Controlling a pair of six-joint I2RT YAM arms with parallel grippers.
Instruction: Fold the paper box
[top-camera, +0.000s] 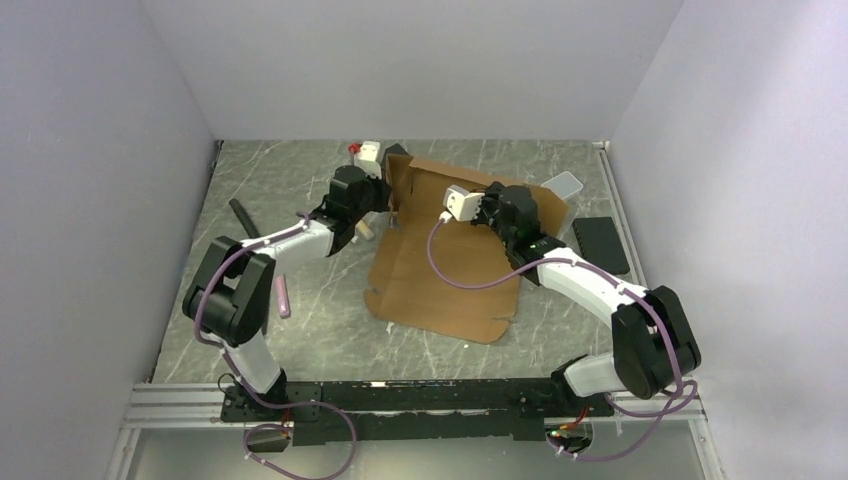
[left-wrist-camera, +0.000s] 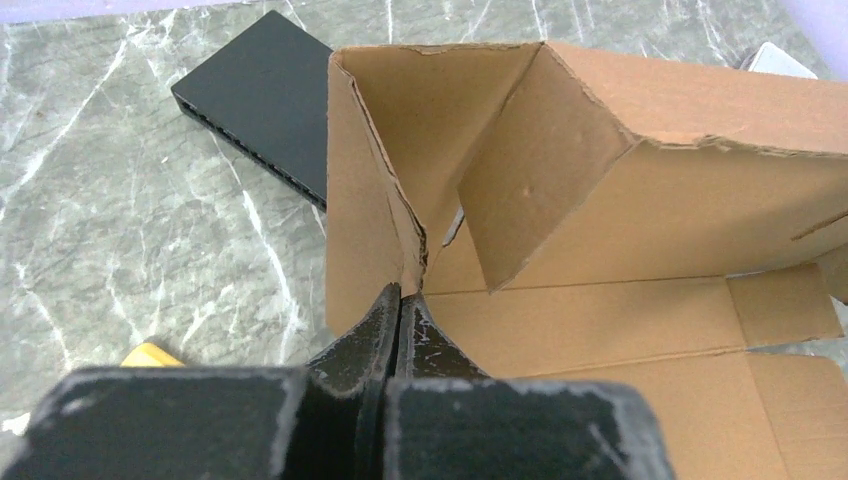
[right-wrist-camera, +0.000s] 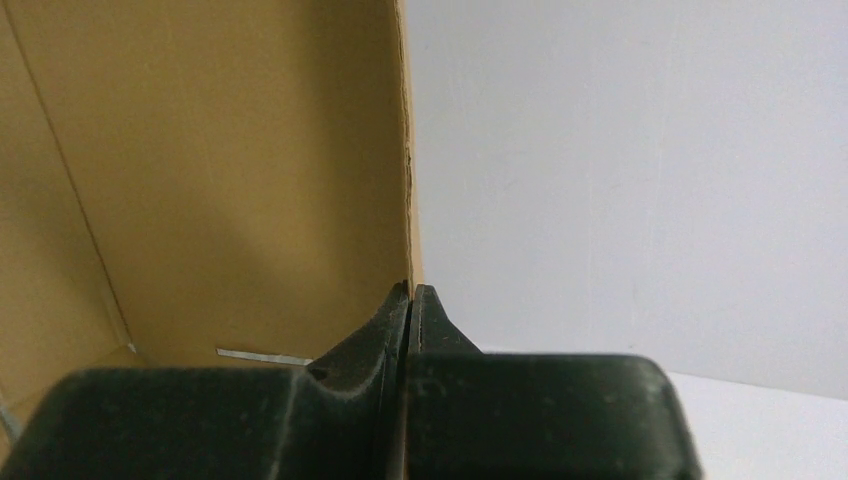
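Observation:
The paper box (top-camera: 445, 270) is brown cardboard, half raised, with its flat front panel lying toward me. My left gripper (top-camera: 383, 205) is at the box's left side wall. In the left wrist view that gripper (left-wrist-camera: 402, 292) is shut, and the lower edge of the upright wall (left-wrist-camera: 365, 200) runs down into its tips. My right gripper (top-camera: 487, 193) is at the box's back right wall. In the right wrist view it (right-wrist-camera: 411, 290) is shut on the edge of a standing cardboard panel (right-wrist-camera: 230, 160).
A flat black slab (top-camera: 600, 243) (left-wrist-camera: 265, 100) lies right of the box, with a translucent container (top-camera: 566, 186) behind it. A pink stick (top-camera: 284, 297) and a dark strip (top-camera: 243, 218) lie to the left. My left gripper's white camera sits at the back.

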